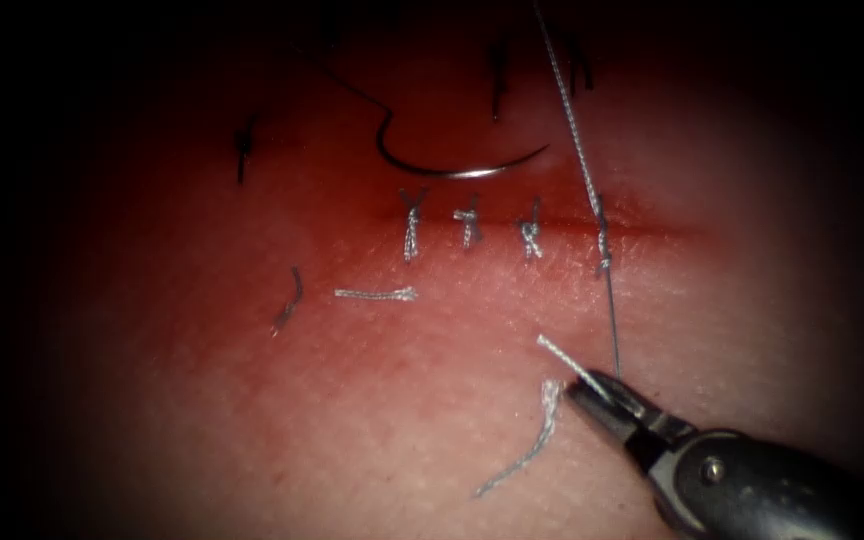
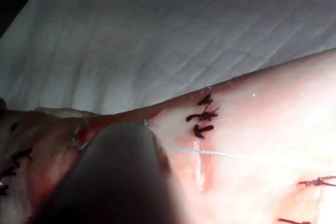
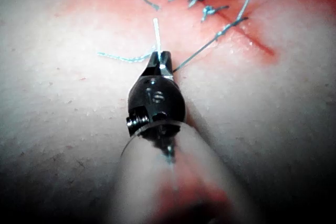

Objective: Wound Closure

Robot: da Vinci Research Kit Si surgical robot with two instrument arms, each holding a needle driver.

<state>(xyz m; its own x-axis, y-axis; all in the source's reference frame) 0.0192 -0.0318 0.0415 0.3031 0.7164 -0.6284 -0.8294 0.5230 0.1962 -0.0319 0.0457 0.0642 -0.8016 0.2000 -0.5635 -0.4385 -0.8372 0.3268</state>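
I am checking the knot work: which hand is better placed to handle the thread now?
Right, probably. The right hand is already shut on the thread below the cut; the needle lies free on the tissue.

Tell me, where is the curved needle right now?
In the endoscope view the needle lies free on the tissue, just above the cut, near the leftmost stitches.
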